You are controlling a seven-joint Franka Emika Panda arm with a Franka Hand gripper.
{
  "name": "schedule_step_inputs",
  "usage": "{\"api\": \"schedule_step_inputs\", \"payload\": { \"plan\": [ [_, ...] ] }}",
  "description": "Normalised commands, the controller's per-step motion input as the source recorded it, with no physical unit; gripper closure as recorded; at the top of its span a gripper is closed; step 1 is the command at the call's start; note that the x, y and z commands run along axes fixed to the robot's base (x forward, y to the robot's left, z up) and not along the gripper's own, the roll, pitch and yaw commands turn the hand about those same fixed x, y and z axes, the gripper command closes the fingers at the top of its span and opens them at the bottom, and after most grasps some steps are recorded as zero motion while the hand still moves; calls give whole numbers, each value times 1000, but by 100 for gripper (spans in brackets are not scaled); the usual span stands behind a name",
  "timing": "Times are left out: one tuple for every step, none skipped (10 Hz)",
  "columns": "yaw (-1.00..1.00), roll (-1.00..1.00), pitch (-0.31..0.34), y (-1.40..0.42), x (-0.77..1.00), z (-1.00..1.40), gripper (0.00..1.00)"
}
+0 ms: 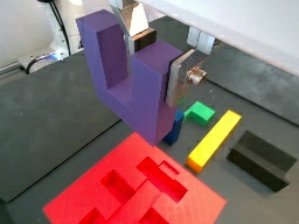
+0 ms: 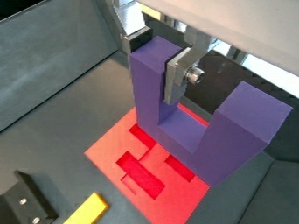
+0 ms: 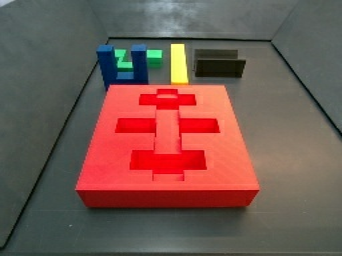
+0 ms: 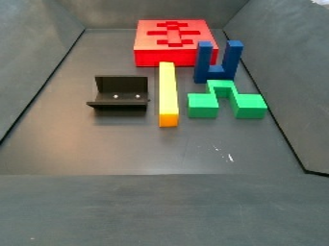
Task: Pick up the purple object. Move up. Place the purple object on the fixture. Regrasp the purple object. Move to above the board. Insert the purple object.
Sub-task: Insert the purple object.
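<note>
The silver two-plate fingers (image 2: 179, 74) clamp one prong of the purple U-shaped block (image 1: 131, 74) above the red slotted board (image 1: 135, 188); slight misalignment could jam insertion.

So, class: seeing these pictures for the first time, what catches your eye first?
The purple object fills both wrist views, one prong clamped between the silver fingers of the gripper, hanging above the red board. In both side views the board dominates, with its cross-shaped cutouts; the gripper does not show there. Beside it lie a yellow bar, a green piece, a blue block and the fixture.
</note>
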Motion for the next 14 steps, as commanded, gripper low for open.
{"api": "schedule_step_inputs", "payload": {
  "plan": [
    [0, -39, -43, -60, 20, -89, 100],
    [0, -67, -107, -274, 186, -309, 100],
    [0, 0, -130, -597, 309, -474, 100],
    [31, 0, -166, -651, 449, -603, 100],
    [60, 0, -189, -651, 466, -660, 100],
    [60, 0, -163, -686, 517, -674, 100],
    [77, 37, -139, -754, 563, -694, 100],
    [134, 96, -123, -720, 554, -726, 100],
    [154, 129, -109, -669, 557, -749, 100],
    [154, 130, -110, -666, 554, -723, 100],
    [114, 150, -66, -620, 549, -637, 100],
    [77, 157, -30, -543, 540, -600, 100],
    [86, 176, -26, -526, 554, -560, 100],
    [0, 199, 0, -289, 434, -223, 100]
  ]
}}
